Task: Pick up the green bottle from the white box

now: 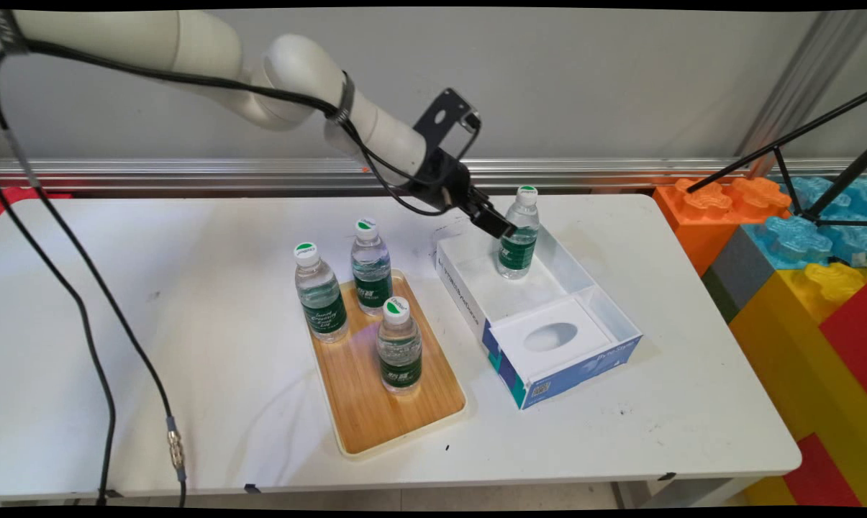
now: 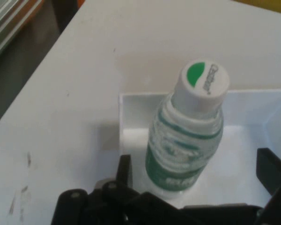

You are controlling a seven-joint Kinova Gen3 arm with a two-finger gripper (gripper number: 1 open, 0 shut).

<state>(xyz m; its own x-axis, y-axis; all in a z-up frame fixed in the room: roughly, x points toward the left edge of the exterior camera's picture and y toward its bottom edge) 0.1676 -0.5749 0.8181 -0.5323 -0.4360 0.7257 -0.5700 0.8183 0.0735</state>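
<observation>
Gripper (image 2: pixel 194 176) open astride green-labelled bottle (image 2: pixel 185 140) standing in box (image 1: pixel 606 316).

A white desk (image 1: pixel 188 302) with a few dark scuffs carries two things directly. A wooden tray (image 1: pixel 375 403) lies near the middle, running toward the near edge. Just to its right, apart from it, sits an open white box (image 1: pixel 548 374) with blue sides, set at an angle toward the far edge.
</observation>
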